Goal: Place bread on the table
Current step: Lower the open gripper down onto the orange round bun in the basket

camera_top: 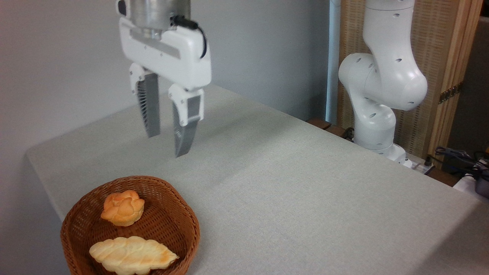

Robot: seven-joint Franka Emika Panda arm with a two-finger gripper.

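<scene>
Currently, pincer: the pincer (167,144) hangs in the air above the far left part of the counter, its two ribbed fingers pointing down with a clear gap between them and nothing held. It is well above the cloth and touches nothing.
Bread: the bread (122,207), a small orange-golden bun with a lobed top, sits in the far half of the basket, leaning toward the far left wall. It has not been lifted out, so the task looks barely begun.
Basket: the brown wicker basket (183,217) stands at the near left corner of the counter; its near side is cut off by the bottom of the view.
Loaf: a longer pale braided loaf (131,255) lies in the near half of the basket, just beside the bun but apparently not touching it.
Why the pincer is so placed: it is spread and vertical, farther back than the basket and a little to its right, which reads as a set-up for coming down on the bun from above.
Counter: the counter (305,198) is covered in grey-beige cloth, with a rounded corner at far left.
Open room: everything to the right of the basket is bare cloth, offering plenty of space to set the bun down.
Edges: the basket wall stands close to the bun on its far left side, so a finger descending there has little clearance; the loaf side looks freer.
Arm: the white arm base (378,114) stands off the far right edge, well apart from the basket.
</scene>
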